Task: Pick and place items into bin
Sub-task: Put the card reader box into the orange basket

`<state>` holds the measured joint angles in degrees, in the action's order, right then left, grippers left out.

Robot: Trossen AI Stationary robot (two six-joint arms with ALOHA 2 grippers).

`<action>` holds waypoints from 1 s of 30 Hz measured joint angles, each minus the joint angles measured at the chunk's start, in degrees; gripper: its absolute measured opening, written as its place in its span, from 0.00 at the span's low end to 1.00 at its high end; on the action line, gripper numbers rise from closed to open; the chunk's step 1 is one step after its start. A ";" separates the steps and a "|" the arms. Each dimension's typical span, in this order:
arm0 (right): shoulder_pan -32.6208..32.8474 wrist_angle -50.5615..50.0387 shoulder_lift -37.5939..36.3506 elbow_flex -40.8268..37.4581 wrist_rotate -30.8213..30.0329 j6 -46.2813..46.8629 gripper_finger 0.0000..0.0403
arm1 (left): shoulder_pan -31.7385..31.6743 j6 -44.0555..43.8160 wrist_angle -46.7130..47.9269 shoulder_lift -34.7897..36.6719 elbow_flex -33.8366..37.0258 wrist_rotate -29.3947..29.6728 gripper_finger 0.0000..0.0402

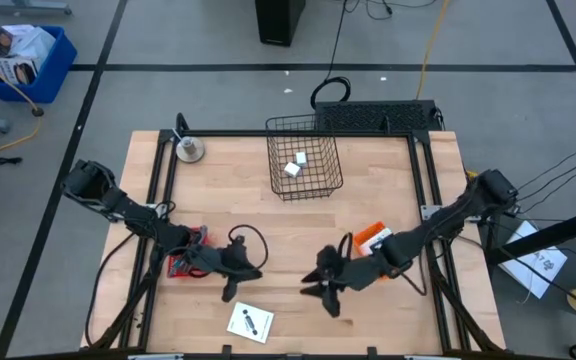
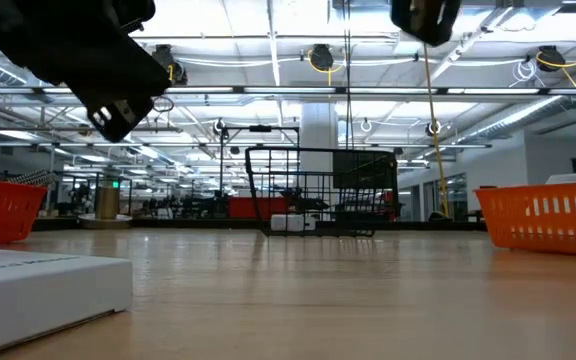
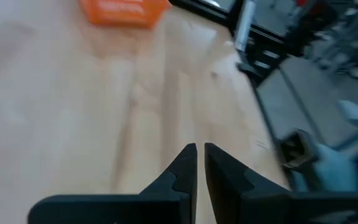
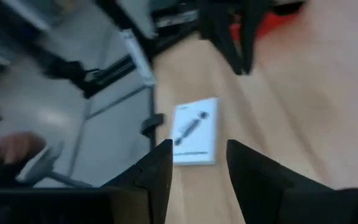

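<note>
Over the wooden worktop (image 1: 288,225), the right pincer (image 1: 320,291) hangs spread and empty — the left pincer (image 1: 234,284) nearly pressed together — beside a white black-marked card (image 1: 250,322) near the front edge; white blocks (image 1: 296,165) sit in the black wire bin (image 1: 305,156).

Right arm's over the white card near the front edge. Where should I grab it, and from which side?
The white card lies flat on the table, so only its edges offer a hold. Probably best to bring the right gripper, empty and open, straight down from above and pinch across the narrower width, straddling both long edges.
</note>
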<state>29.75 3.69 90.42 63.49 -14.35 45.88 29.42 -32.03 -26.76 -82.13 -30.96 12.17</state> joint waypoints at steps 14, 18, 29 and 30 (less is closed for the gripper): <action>-0.79 24.14 19.80 -4.89 12.46 1.35 0.23 | 7.17 -18.02 4.56 0.00 0.00 -8.33 0.09; -0.87 23.38 24.05 -0.67 17.24 -0.24 0.05 | 9.46 -24.23 8.54 0.00 0.00 -8.31 0.06; -1.71 11.06 25.78 9.04 17.84 -2.36 0.00 | 12.94 -34.06 8.71 0.00 -0.04 -12.43 0.02; -1.70 10.93 25.78 9.25 17.17 -2.29 0.00 | 13.22 -35.54 9.76 0.00 -0.04 -12.42 0.02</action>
<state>28.05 14.62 116.20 72.74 2.83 43.59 42.64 -67.57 -17.00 -82.13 -31.00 -0.25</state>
